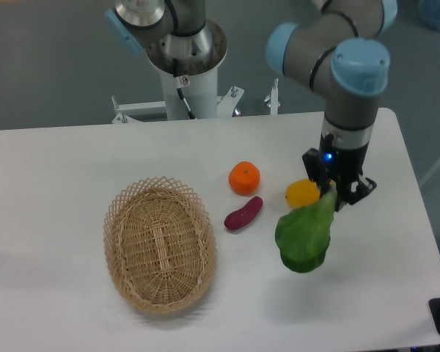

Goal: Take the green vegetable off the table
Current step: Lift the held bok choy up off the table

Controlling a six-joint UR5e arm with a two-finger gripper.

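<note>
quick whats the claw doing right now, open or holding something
Claw: closed on the green vegetable's stem, holding it clear of the table.
</note>
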